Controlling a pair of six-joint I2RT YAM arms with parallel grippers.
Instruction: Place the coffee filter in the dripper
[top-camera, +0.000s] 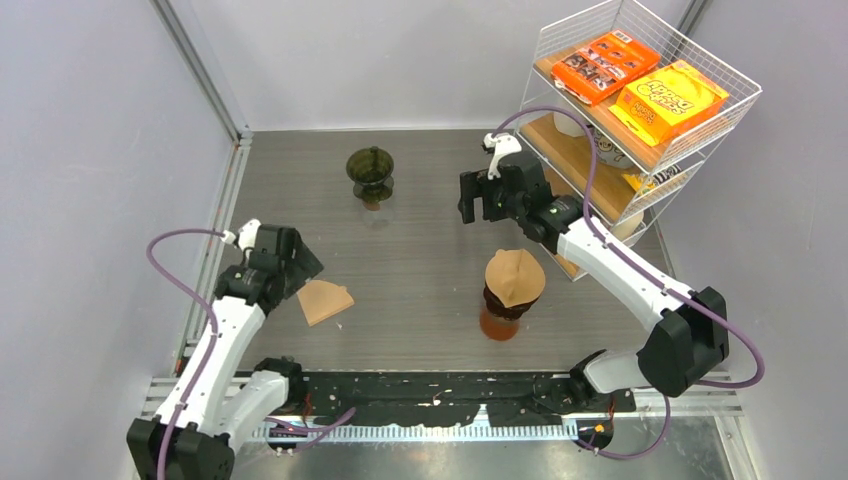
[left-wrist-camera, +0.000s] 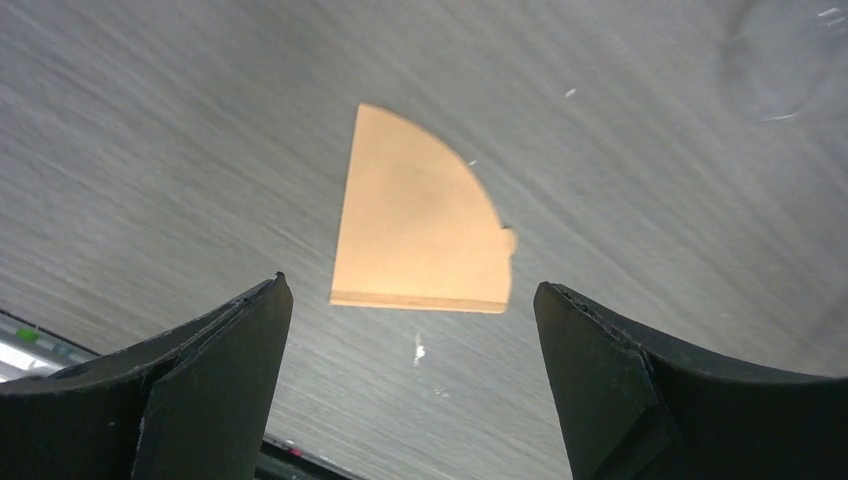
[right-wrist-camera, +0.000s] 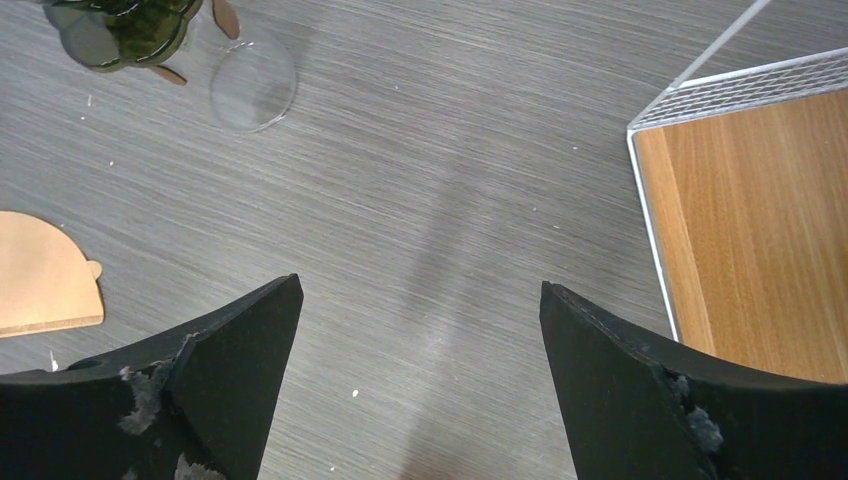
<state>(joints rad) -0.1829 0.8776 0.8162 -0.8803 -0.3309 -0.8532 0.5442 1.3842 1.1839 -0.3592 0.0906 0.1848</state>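
A flat, folded brown paper coffee filter (top-camera: 325, 300) lies on the grey table. It fills the middle of the left wrist view (left-wrist-camera: 420, 230) and shows at the left edge of the right wrist view (right-wrist-camera: 45, 275). My left gripper (top-camera: 303, 266) is open and empty, just left of and above that filter, and its jaws frame the filter's near edge (left-wrist-camera: 408, 290). A dark green glass dripper (top-camera: 370, 172) stands at the back centre and also shows in the right wrist view (right-wrist-camera: 120, 25). A brown dripper (top-camera: 505, 305) at front centre has another brown filter (top-camera: 516, 276) resting on it. My right gripper (top-camera: 478, 208) is open and empty above bare table (right-wrist-camera: 421, 285).
A white wire rack (top-camera: 640, 120) with wooden shelves stands at the back right, holding orange boxes (top-camera: 605, 65) and a yellow one (top-camera: 670, 100). Its corner shows in the right wrist view (right-wrist-camera: 740, 220). A clear glass vessel stands under the green dripper.
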